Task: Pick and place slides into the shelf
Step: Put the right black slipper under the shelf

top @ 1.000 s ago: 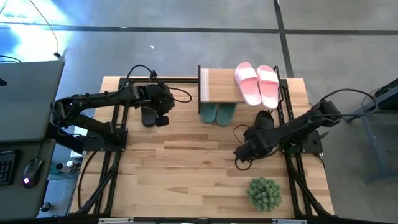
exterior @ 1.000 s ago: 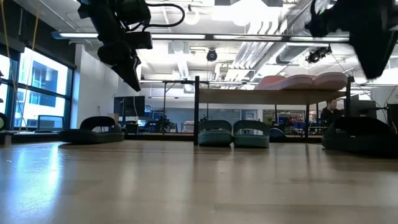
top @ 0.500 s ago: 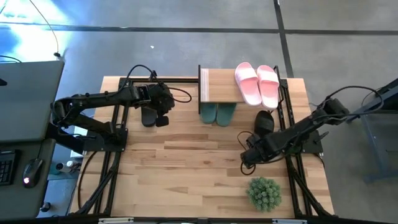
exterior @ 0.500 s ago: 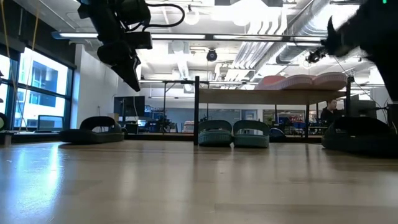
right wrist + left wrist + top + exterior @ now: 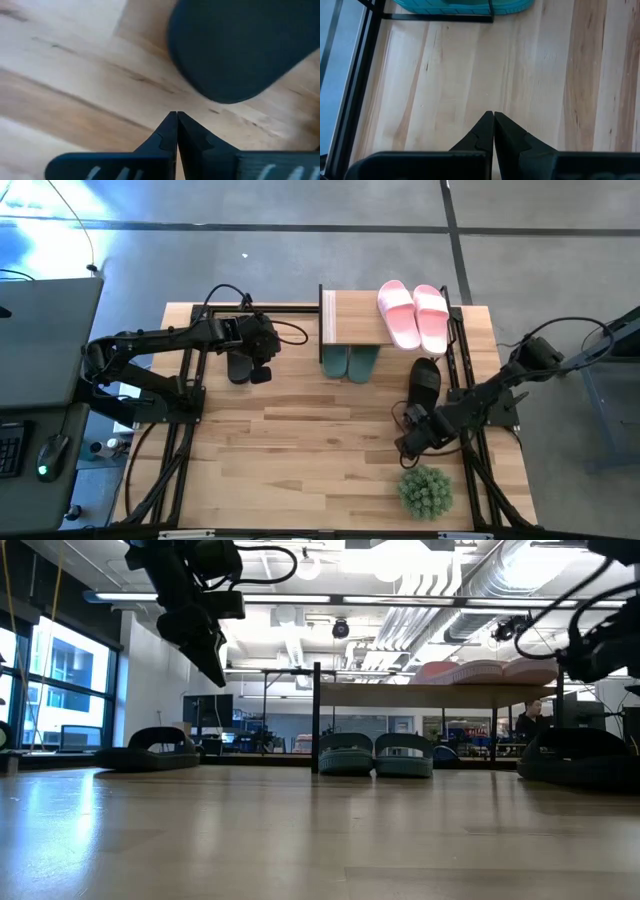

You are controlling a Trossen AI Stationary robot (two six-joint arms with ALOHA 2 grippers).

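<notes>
The shelf stands at the table's far edge. The pale pink slides lie on its top board and the dark green slides stand under it. One black slide lies left of the shelf, the other right of it, both flat on their soles. My left gripper hangs shut above the table beside the left black slide, slanting down toward the green slides. My right gripper is shut and points down at bare wood, just near of the right black slide's end.
A round green spiky plant stands near the front right corner, close to my right gripper. Black frame rails run along both sides of the table. The middle and front left of the wooden top are bare.
My right gripper has gone toward the table's near edge and down, and has turned about its own line. It now stands between the right black slide and the plant. That slide, partly hidden by the arm before, now shows more, but its near end is still hidden. My left arm has kept still.
</notes>
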